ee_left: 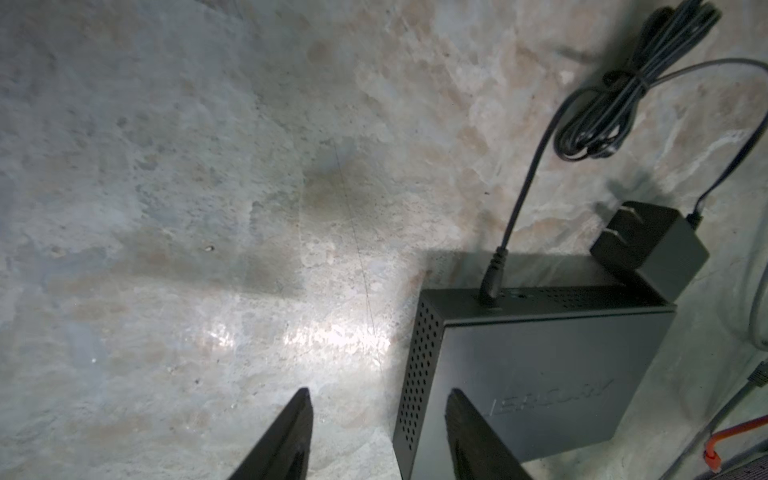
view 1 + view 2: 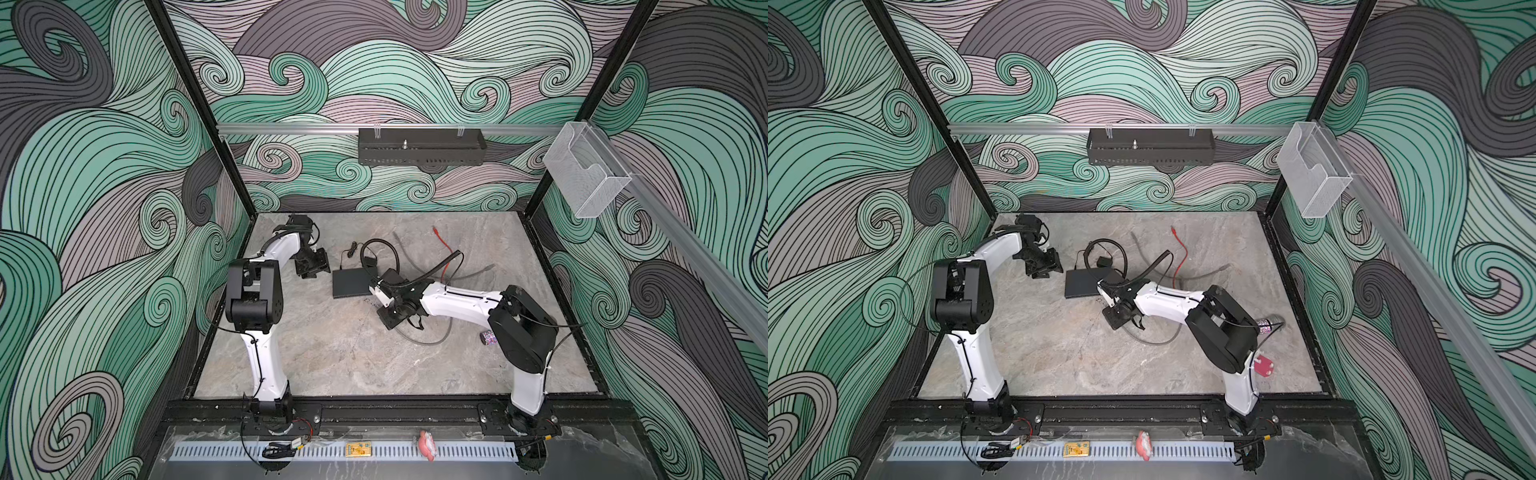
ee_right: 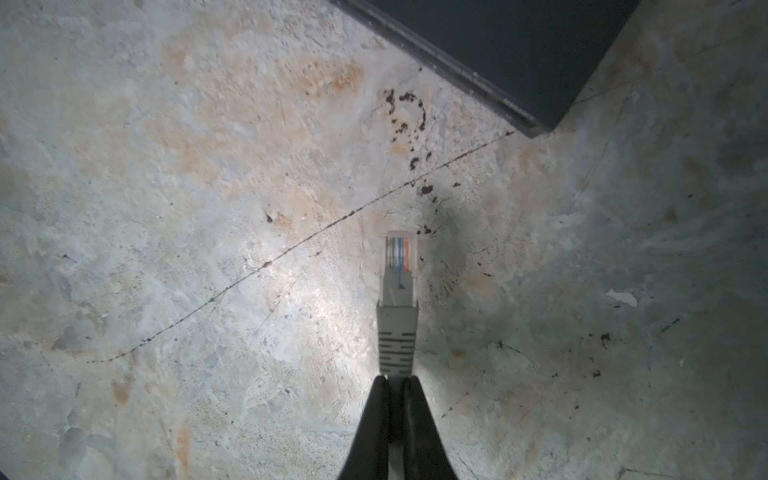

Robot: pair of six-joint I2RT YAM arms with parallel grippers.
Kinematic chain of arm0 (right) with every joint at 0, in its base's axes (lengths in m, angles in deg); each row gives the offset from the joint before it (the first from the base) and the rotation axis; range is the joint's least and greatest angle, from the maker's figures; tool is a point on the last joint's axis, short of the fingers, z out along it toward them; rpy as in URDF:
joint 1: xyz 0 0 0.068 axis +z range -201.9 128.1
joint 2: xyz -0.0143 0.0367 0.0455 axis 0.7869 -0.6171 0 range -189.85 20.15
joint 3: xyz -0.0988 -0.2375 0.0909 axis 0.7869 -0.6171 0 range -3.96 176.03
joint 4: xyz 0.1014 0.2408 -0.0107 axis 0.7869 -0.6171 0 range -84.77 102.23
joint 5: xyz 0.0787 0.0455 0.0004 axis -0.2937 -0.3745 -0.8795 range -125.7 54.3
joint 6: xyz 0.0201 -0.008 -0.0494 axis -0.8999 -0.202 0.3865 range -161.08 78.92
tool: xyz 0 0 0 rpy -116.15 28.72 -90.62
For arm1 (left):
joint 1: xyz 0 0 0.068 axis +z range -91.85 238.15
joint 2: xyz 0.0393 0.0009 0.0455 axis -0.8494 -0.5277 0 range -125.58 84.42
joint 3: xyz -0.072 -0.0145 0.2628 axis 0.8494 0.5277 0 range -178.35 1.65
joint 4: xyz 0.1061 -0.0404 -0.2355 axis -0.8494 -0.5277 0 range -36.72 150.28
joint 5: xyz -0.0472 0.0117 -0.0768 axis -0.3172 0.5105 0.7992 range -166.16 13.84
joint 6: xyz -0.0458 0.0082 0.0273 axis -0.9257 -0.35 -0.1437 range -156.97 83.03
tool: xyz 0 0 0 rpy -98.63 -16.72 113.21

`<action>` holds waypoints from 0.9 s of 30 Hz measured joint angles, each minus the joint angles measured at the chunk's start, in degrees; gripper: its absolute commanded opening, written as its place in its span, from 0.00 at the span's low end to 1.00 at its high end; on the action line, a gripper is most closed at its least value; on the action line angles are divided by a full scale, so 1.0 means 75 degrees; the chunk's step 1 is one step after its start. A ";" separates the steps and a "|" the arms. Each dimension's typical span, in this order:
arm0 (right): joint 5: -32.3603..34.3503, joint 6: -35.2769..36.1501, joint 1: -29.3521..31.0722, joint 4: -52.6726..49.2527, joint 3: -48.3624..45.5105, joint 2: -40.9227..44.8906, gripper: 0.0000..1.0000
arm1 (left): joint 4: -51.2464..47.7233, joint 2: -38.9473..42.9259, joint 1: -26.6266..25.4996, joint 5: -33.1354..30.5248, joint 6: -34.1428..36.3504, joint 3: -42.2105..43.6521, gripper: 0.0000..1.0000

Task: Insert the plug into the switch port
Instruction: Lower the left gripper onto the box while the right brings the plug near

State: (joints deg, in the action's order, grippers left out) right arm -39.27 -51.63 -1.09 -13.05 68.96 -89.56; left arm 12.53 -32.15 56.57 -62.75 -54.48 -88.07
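Observation:
The switch [image 2: 351, 283] [image 2: 1084, 283] is a flat matte-black box lying mid-table in both top views. My left gripper [image 1: 380, 392] [image 2: 311, 266] is open at its left end. One finger [image 1: 469, 432] hangs over the switch's [image 1: 548, 365] top, the other finger [image 1: 291, 432] over bare table beside the perforated side. My right gripper [image 3: 397, 379] [image 2: 376, 293] is shut on the ribbed boot of a grey network plug [image 3: 398, 270]. The plug points at the table just short of the switch's [image 3: 519, 37] near edge. The ports do not show.
A black power adapter [image 1: 652, 245] lies behind the switch, with its bundled cord [image 1: 623, 95] and a lead plugged into the switch's back [image 1: 492, 286]. An orange cable [image 2: 446, 249] and grey cable loops [image 2: 430, 338] lie to the right. A small glittery object [image 2: 486, 336] sits under the right arm.

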 measured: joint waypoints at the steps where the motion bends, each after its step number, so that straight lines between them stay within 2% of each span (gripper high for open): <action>1: 0.0000 -0.0020 0.0000 0.0015 0.0029 0.0000 0.08 | -0.0009 -0.0032 0.0000 0.0015 0.0000 -0.0041 0.55; 14: -0.0044 -0.0087 -0.0070 0.0114 0.0087 -0.0006 0.08 | 0.0082 -0.0551 0.0009 0.0367 -0.0475 -0.0458 0.56; 27: -0.0064 -0.0085 -0.0114 0.0143 0.0090 -0.0221 0.08 | 0.0087 -0.1049 0.0009 0.0099 -0.1084 -0.1037 0.55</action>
State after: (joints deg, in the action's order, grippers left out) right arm -39.75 -52.26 -1.94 -11.97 69.64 -91.22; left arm 13.19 -40.02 56.63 -62.01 -62.62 -95.85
